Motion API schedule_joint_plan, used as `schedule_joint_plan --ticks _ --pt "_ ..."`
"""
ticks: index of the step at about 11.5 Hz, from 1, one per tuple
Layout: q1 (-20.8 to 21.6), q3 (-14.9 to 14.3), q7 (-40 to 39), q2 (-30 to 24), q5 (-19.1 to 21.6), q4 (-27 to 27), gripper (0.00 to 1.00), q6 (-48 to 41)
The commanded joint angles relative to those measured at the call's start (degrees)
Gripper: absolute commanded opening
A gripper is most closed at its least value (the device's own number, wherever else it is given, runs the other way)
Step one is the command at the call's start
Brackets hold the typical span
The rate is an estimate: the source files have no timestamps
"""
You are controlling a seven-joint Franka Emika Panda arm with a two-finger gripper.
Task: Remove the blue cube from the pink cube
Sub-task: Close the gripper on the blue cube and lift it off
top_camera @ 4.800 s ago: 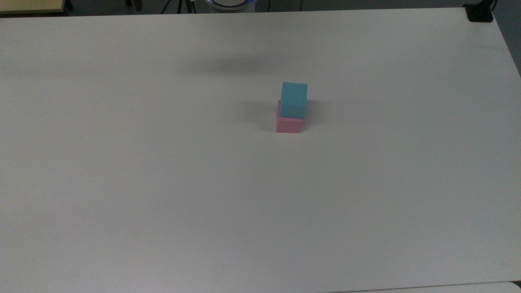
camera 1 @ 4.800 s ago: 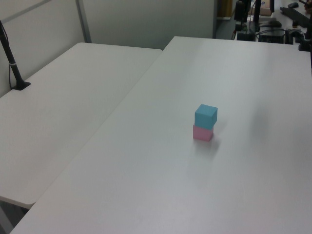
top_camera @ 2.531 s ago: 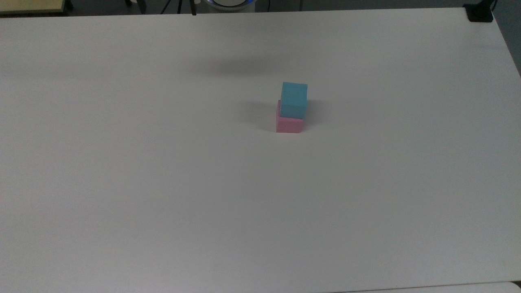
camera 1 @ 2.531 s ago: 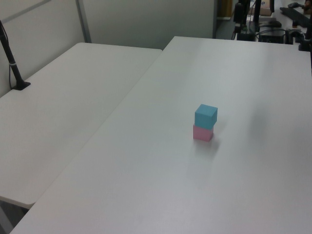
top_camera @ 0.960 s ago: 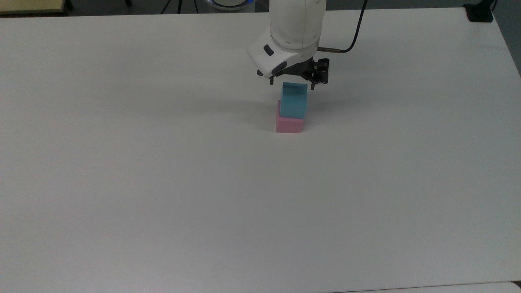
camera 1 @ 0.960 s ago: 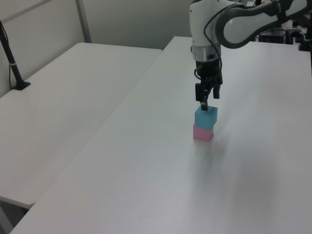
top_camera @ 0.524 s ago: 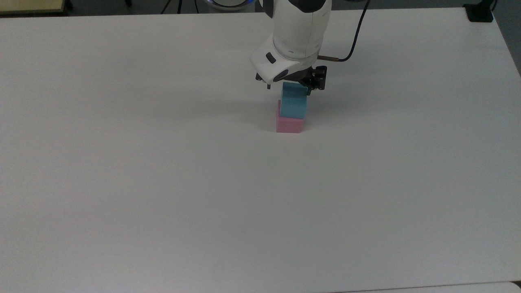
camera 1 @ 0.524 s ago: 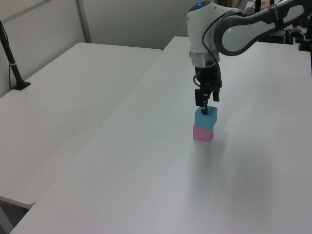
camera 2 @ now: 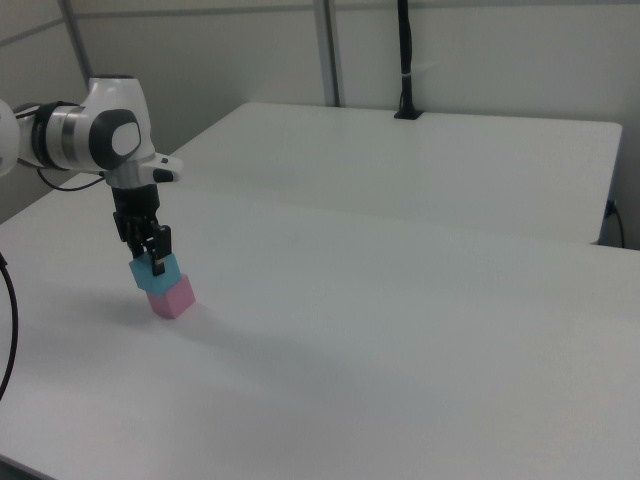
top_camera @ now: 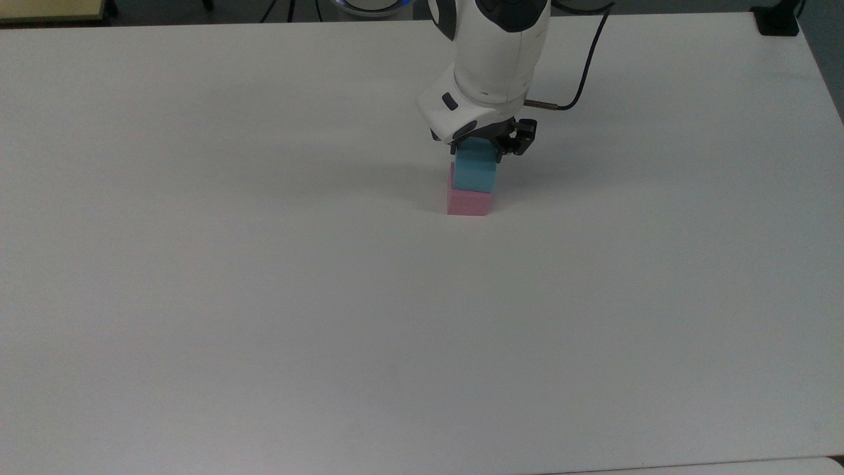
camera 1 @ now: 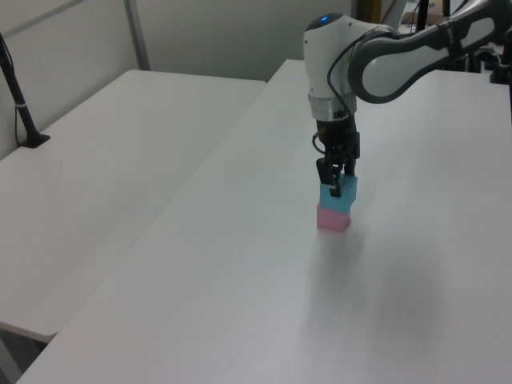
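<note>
**End effector down around the blue cube, stack still standing**

The white arm [camera 1: 376, 56] reaches in over the white counter [top_camera: 264, 297] and points straight down at the little two-block stack. The blue cube [top_camera: 476, 171] sits on top of the pink cube [top_camera: 468, 202], and the pink one rests flat on the counter. In the top view the blue cube is shifted a touch toward the top view's right, so a thin strip of pink shows along its left edge.

The end effector [camera 1: 334, 190] has its dark fingers lowered to the level of the blue cube. In the left view one finger [camera 1: 334, 189] lies against the cube's near face, and in the right view a finger [camera 2: 158, 262] likewise overlaps the cube's upper part. In the top view the fingers flank the top of the cube on either side, with the white wrist housing [top_camera: 461, 115] covering the cube's far edge. Whether the fingers are pressing the cube or merely standing just beside it, I cannot tell.

A black cable [top_camera: 587, 72] loops away from the wrist toward the far right of the top view. The stack stands a little past the middle of the counter, toward the far side in the top view. A second white table [camera 1: 96, 176] butts up against the counter at the left view's left, with a black post [camera 1: 20, 104] standing on it.
</note>
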Motion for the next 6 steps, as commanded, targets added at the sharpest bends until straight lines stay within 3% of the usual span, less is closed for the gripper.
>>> schedule_joint_plan --ticks 1,3,6 --pt "-0.9 0.7 -2.0 -2.2 -1.4 0.6 0.46 -3.5" --pt "-2.7 0.6 -9.1 -7.3 -1.5 -0.1 0.46 -11.2" --pt "-9.4 0.6 -21.4 -10.1 -3.8 -2.4 0.46 -12.7"
